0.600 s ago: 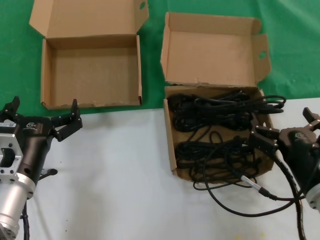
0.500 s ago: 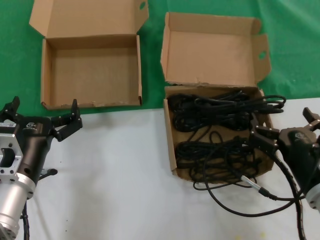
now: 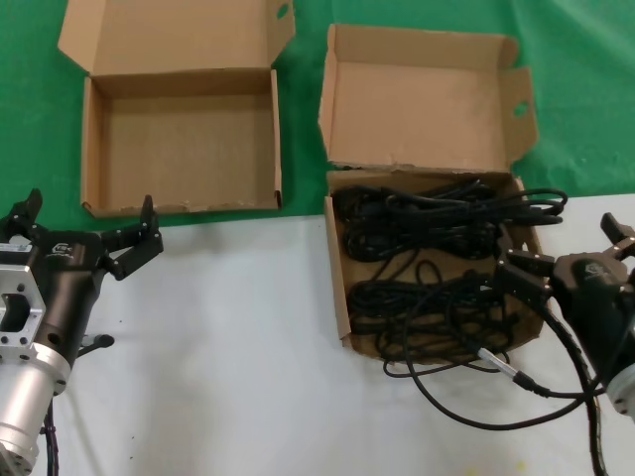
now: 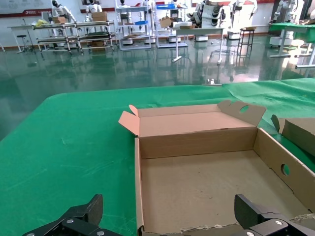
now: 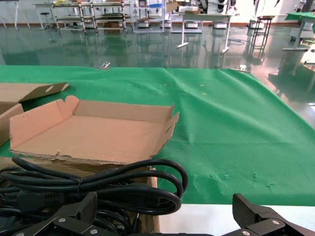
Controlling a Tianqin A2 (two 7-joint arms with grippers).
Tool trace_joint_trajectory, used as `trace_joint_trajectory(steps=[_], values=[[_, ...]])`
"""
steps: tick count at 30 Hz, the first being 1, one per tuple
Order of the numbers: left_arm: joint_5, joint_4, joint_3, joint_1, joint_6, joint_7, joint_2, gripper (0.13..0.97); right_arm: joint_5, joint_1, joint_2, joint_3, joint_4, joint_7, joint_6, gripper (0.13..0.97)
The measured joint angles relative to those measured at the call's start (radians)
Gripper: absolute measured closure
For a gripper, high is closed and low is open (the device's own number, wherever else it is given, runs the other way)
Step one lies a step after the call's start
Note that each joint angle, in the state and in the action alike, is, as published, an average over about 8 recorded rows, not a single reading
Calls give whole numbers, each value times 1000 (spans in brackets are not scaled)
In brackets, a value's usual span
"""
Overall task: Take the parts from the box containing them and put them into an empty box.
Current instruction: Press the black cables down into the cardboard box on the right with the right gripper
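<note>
My left gripper (image 3: pixel 84 230) hung at about eight o'clock of the scene, over the white table (image 3: pixel 238 347) just before the near wall of the empty box (image 3: pixel 179 149), and its fingers (image 3: pixel 139 238) were spread wide and held nothing. In my left wrist view the two black fingertips (image 4: pixel 78 219) stood far apart at the front edge of that box (image 4: pixel 206 182), whose floor was bare cardboard. The empty box lay at eleven o'clock on the green cloth (image 3: pixel 30 119) with its flat lid (image 3: pixel 174 35) folded back. My right gripper (image 3: pixel 571 263) was at about four o'clock, at the right side of the full box (image 3: pixel 337 268), with one finger (image 3: pixel 526 273) over the box edge and touching or almost touching the cords (image 3: pixel 427 268); I could not tell which. These fingers were also wide and gripped nothing. The cords lay in black looped bundles inside the full box, in the centre-right of the scene, and some loops (image 3: pixel 476 382) spilled over its near edge on the table toward five o'clock. One bundle (image 3: pixel 516 203) reached over the right wall at about two o'clock. The winged lid (image 3: pixel 422 99) stood open behind it at one o'clock. In my right wrist view a cord loop (image 5: pixel 128 184) lay just before my open fingertips (image 5: pixel 74 216).
</note>
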Motion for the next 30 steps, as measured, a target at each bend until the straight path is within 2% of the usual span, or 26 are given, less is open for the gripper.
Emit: trace_joint_trajectory(steps=[8, 16, 23, 25, 30], values=[[0, 0, 0, 0, 0, 0, 0, 179, 11, -24, 42, -19, 44, 8, 5, 129], [0, 0, 0, 0, 0, 0, 0, 268, 29, -65, 227, -62, 168, 30, -19, 129], [0, 0, 0, 0, 0, 0, 0, 413, -27, -38, 415, -62, 253, -27, -171, 129], [0, 0, 0, 0, 0, 0, 0, 434, -51, -11, 467, -69, 261, -56, -232, 129], [0, 0, 0, 0, 0, 0, 0, 568, -117, 105, 587, -114, 249, -120, -402, 129]])
